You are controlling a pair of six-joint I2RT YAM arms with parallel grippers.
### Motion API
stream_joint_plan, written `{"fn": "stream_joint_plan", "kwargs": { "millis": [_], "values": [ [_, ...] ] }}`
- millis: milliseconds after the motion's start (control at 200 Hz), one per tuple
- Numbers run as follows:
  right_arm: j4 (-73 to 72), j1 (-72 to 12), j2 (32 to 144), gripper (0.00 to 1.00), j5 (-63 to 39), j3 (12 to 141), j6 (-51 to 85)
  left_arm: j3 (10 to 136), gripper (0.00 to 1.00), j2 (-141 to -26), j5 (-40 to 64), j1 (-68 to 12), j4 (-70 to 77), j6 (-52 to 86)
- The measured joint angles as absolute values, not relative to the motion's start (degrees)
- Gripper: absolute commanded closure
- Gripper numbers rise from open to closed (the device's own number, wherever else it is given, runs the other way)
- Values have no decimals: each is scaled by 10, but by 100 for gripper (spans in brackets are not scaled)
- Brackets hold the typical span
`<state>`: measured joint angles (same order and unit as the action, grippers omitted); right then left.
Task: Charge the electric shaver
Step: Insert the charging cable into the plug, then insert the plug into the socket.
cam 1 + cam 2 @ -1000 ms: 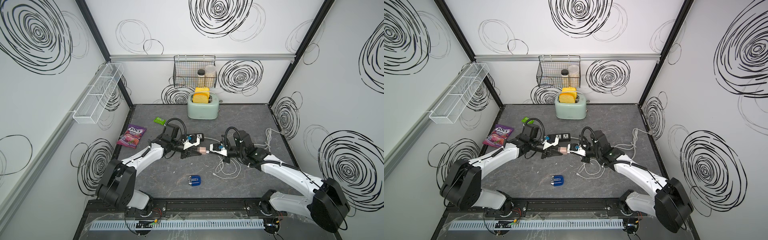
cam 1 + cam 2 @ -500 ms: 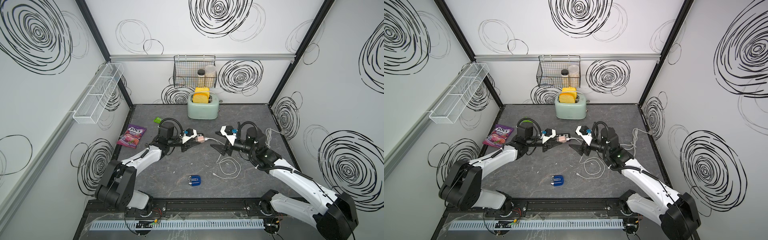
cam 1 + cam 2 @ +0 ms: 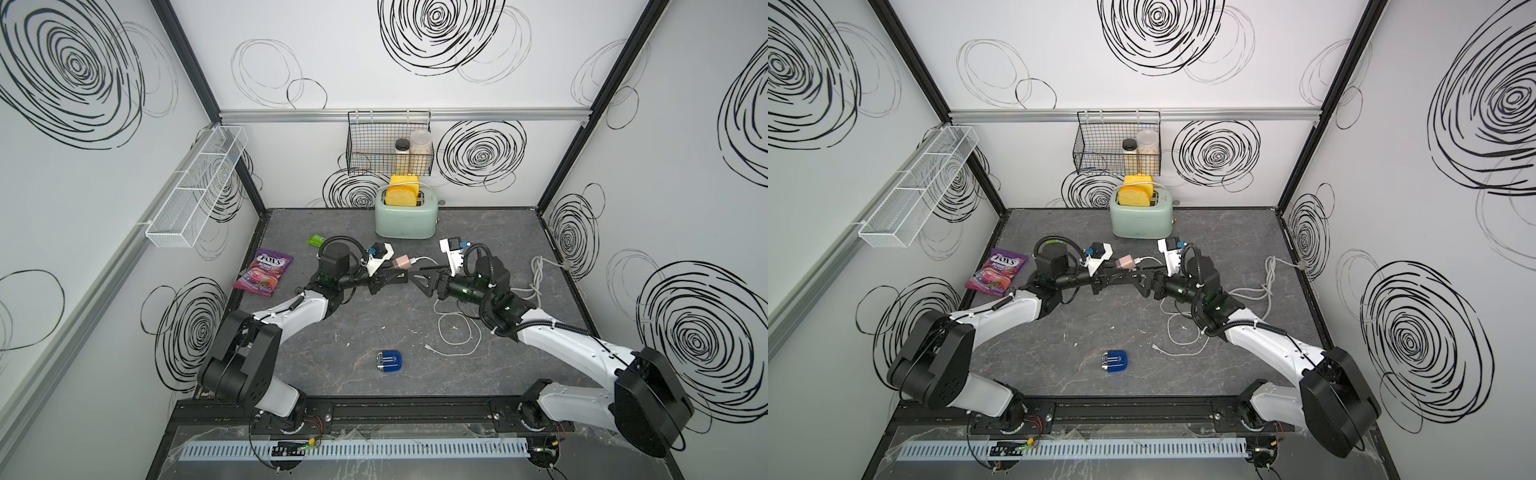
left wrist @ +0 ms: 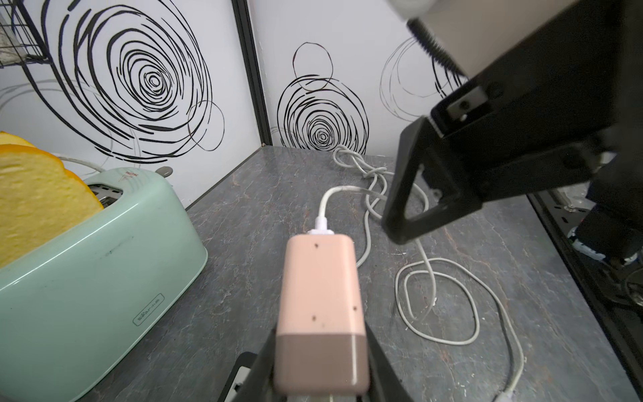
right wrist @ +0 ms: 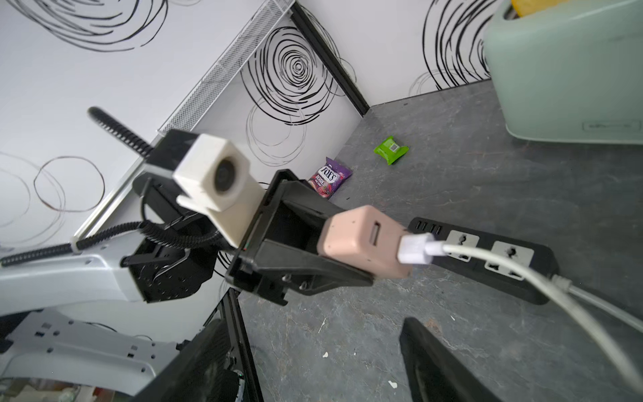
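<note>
The mint toaster (image 3: 405, 220) stands at the back wall; its small badge is unreadable. The right wrist view shows the black power strip (image 5: 487, 257) lying in front of the toaster. Above it the left gripper (image 5: 330, 243) clamps the pink charger plug (image 4: 322, 296), with a white cable (image 4: 322, 205) plugged in. The right gripper (image 5: 323, 365) faces it, spread wide and empty. Left of the toaster, a purple bag (image 3: 264, 272) reads "FOX'S BERRIES". The electric shaver (image 3: 389, 360) lies well in front of the toaster, apart from both grippers.

A: Strip (image 5: 438, 229)?
B: Charger (image 5: 362, 240) hides part; in the top left view you can just pick it out.
A: Toaster (image 4: 87, 264)?
B: Cropped in both wrist views. Shaver (image 3: 390, 361) heads too small to tell.
</note>
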<state>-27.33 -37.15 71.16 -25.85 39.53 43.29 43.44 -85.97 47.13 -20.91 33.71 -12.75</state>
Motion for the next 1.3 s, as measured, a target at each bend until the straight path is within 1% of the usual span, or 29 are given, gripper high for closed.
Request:
{"fn": "stream_joint_plan", "kwargs": {
  "millis": [190, 305, 465, 530, 620, 795, 866, 1026, 1101, 1211, 1296],
  "values": [
    [-358, -373, 756, 19, -251, 387, 531, 423, 100, -853, 489, -210, 347, -105],
    [-405, -376, 787, 21, -248, 387, 574, 417, 100, -851, 490, -211, 352, -92],
    [-442, -388, 821, 22, -248, 387, 611, 413, 100, -851, 490, -211, 360, -79],
    [-449, -392, 825, 25, -245, 387, 619, 413, 100, -851, 492, -211, 364, -74],
    [-461, -393, 826, 36, -242, 387, 624, 413, 100, -851, 495, -211, 369, -68],
    [-470, -390, 840, 45, -240, 389, 626, 413, 100, -851, 502, -211, 374, -66],
    [-470, -390, 848, 45, -241, 393, 626, 413, 100, -851, 504, -211, 373, -66],
    [-475, -390, 855, 39, -239, 397, 626, 412, 100, -851, 512, -211, 373, -66],
    [-476, -390, 857, 38, -238, 397, 627, 412, 100, -851, 515, -211, 372, -67],
    [-476, -390, 858, 43, -234, 398, 627, 411, 100, -851, 519, -209, 369, -69],
    [-477, -390, 859, 49, -233, 398, 628, 409, 100, -851, 522, -209, 364, -70]
  ]
}}
